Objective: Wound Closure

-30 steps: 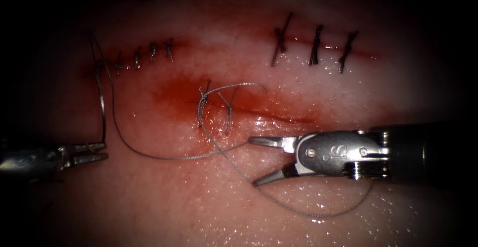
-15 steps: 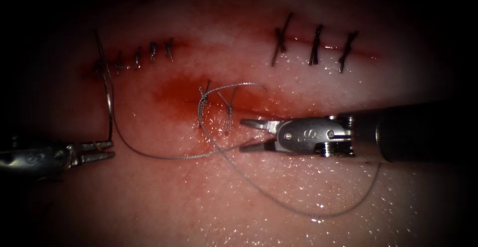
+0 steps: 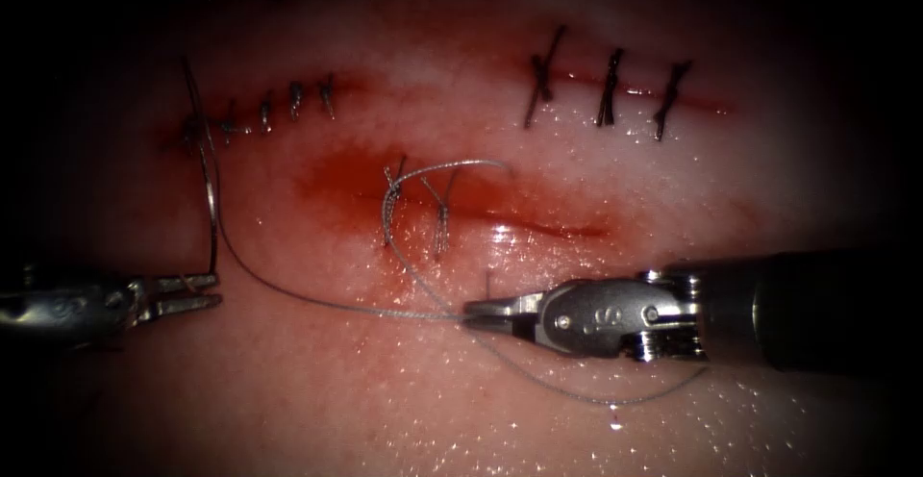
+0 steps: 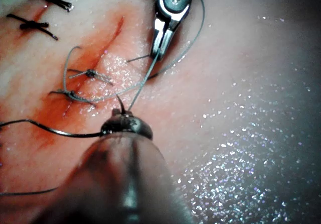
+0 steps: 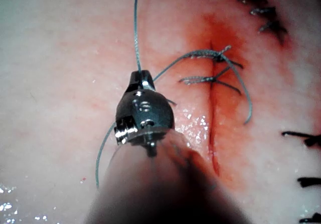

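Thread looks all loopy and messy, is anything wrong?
Nothing broken. Thread lies in slack loops; red fluid smears the middle cut. Right tool pinches the thread; left tool holds the needle by its end, seemingly out of the tissue.

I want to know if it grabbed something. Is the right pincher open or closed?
Closed. The right tool has its jaws pinched together on the thread, which runs straight into them.

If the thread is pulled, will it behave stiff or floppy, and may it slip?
Probably floppy: the thread lies in loose curves on the tissue. It may hold slight springiness, as its tail arcs behind the right pincer, shut on it. Wet shine suggests slipperiness. The left pincer grips the needle near one end, apparently outside the tissue.
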Tool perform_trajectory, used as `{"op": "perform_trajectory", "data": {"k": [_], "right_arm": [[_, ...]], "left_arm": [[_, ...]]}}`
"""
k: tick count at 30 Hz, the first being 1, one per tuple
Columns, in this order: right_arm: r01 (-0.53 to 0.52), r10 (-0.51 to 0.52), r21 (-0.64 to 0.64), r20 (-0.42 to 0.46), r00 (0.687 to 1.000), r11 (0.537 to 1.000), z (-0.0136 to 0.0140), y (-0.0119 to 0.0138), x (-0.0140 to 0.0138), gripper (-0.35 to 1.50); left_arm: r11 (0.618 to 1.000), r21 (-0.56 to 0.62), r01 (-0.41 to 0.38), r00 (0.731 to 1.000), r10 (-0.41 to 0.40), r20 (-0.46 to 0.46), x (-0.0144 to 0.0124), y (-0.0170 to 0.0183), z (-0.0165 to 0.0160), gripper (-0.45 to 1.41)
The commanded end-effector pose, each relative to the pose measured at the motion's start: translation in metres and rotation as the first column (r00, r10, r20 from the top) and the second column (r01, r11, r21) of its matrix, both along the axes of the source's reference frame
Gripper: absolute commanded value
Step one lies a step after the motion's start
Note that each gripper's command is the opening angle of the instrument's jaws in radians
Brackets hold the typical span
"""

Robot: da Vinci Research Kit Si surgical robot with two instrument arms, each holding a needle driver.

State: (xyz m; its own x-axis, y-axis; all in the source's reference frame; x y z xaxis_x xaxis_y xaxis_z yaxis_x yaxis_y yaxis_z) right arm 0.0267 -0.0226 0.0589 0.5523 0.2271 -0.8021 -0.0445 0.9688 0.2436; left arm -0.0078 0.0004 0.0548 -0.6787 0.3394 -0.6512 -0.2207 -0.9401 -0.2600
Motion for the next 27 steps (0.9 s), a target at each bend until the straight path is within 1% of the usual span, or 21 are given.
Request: {"op": "perform_trajectory", "data": {"k": [1, 5, 6, 7, 11, 14, 15, 16, 17, 18, 19, 20, 21, 27], "right_arm": [[0.012, -0.011, 0.041, -0.024, 1.000, 0.999, -0.0018, -0.0024, 0.0018, -0.35], [0.029, -0.022, 0.096, -0.075, 0.997, 0.995, -0.0049, -0.0044, 0.0040, -0.35], [0.040, -0.031, 0.100, -0.085, 0.996, 0.994, -0.0060, -0.0051, 0.0052, -0.35], [0.040, -0.031, 0.100, -0.085, 0.996, 0.994, -0.0060, -0.0051, 0.0052, -0.35], [0.067, -0.054, 0.117, -0.110, 0.992, 0.991, -0.0072, -0.0059, 0.0067, -0.35], [0.078, -0.062, 0.124, -0.131, 0.990, 0.989, -0.0069, -0.0053, 0.0070, -0.35], [0.030, -0.016, 0.103, -0.130, 0.991, 0.994, -0.0064, -0.0043, 0.0067, 0.21], [0.030, -0.016, 0.103, -0.130, 0.991, 0.994, -0.0064, -0.0043, 0.0067, 0.21], [-0.015, 0.026, 0.092, -0.120, 0.992, 0.996, -0.0060, -0.0035, 0.0064, 0.66], [-0.035, 0.043, 0.074, -0.113, 0.993, 0.997, -0.0057, -0.0029, 0.0060, 0.91], [-0.053, 0.060, 0.065, -0.108, 0.992, 0.996, -0.0055, -0.0022, 0.0056, 1.06], [-0.072, 0.076, 0.044, -0.107, 0.991, 0.996, -0.0052, -0.0014, 0.0050, 1.15], [-0.079, 0.082, 0.032, -0.109, 0.991, 0.996, -0.0050, -0.0008, 0.0044, 1.17], [-0.109, 0.106, -0.032, -0.099, 0.989, 0.993, -0.0040, 0.0021, 0.0007, 1.17]], "left_arm": [[1.000, 0.002, -0.001, 1.000, 0.001, -0.001, -0.0005, -0.0007, 0.0005, -0.45], [1.000, 0.002, 0.000, 1.000, 0.000, -0.002, -0.0005, -0.0008, 0.0004, -0.45], [1.000, 0.002, 0.001, 1.000, -0.001, -0.002, -0.0006, -0.0008, 0.0004, -0.45], [1.000, 0.002, 0.001, 1.000, -0.001, -0.002, -0.0006, -0.0008, 0.0004, -0.45], [1.000, 0.002, 0.001, 1.000, -0.001, -0.003, -0.0006, -0.0009, 0.0004, -0.45], [1.000, 0.002, 0.002, 1.000, -0.002, -0.003, -0.0006, -0.0009, 0.0004, -0.45], [1.000, 0.002, 0.002, 1.000, -0.002, -0.003, -0.0006, -0.0009, 0.0004, -0.45], [1.000, 0.002, 0.002, 1.000, -0.002, -0.003, -0.0006, -0.0009, 0.0004, -0.45], [1.000, 0.002, 0.002, 1.000, -0.002, -0.003, -0.0006, -0.0009, 0.0004, -0.45], [1.000, 0.002, 0.002, 1.000, -0.002, -0.003, -0.0006, -0.0009, 0.0004, -0.45], [1.000, 0.002, 0.002, 1.000, -0.002, -0.003, -0.0006, -0.0009, 0.0004, -0.45], [1.000, 0.002, 0.002, 1.000, -0.002, -0.004, -0.0006, -0.0009, 0.0004, -0.45], [1.000, 0.002, 0.002, 1.000, -0.002, -0.004, -0.0006, -0.0009, 0.0004, -0.45], [1.000, 0.000, 0.002, 1.000, -0.002, -0.004, -0.0006, -0.0009, 0.0006, -0.45]]}}
